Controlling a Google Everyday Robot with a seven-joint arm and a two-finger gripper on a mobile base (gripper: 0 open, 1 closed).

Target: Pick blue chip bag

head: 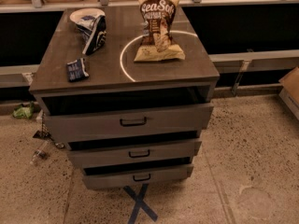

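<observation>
The blue chip bag (91, 28), crumpled navy-blue and white foil, lies at the back left of the dark cabinet top (112, 73). The tall brown-and-cream "Sea Salt" chip bag (158, 28) stands right of the middle, inside a white circle marked on the top. A small flat dark-blue packet (77, 69) lies near the left front edge. My gripper and arm are not in view in this camera view.
The cabinet has three grey drawers (133, 122), each slightly pulled out. A blue tape cross (139, 202) marks the speckled floor in front. Litter (23, 111) lies on the floor at the left. A cardboard box (292, 90) sits at the right edge. A rail runs behind.
</observation>
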